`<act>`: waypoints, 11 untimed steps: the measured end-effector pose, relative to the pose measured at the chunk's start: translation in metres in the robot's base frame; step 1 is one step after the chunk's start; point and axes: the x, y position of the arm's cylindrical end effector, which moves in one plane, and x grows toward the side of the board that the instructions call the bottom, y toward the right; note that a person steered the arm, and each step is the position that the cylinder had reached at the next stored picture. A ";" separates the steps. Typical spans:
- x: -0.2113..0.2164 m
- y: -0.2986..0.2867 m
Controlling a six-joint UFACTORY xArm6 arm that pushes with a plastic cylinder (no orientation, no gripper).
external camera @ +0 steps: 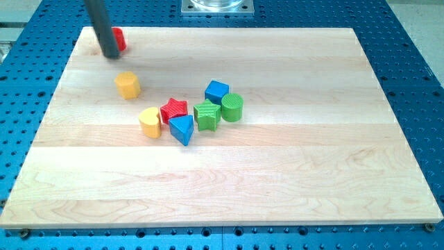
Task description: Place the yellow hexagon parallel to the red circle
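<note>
Where the wooden tabletop (291, 173) lies on a blue perforated base (416, 83), nine items are recorded. Item: my tip (111, 55), the lower end of a dark rod entering from the view's top left, standing at the board's far left corner; there is no gripper on this arm, so nothing is grasped. Item: red circle (121, 39), partly hidden behind the rod, touching or just beside my tip on its right side. Item: yellow hexagon (127, 85), alone, below and slightly right of my tip, near it but apart, and apart from the red circle. Item: yellow heart (150, 122), leftmost of a cluster near the board's middle. Item: red star (174, 109), just right of the heart and touching or nearly touching it. Item: blue triangle (182, 129), just below the star. Item: green star-shaped block, right of the star. Item: blue cube (217, 91), just above the green block. Item: green cylinder (232, 107), at the cluster's right end, beside both the green block and the blue cube.
</note>
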 end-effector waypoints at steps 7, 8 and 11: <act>0.132 0.105; 0.097 0.079; 0.081 0.129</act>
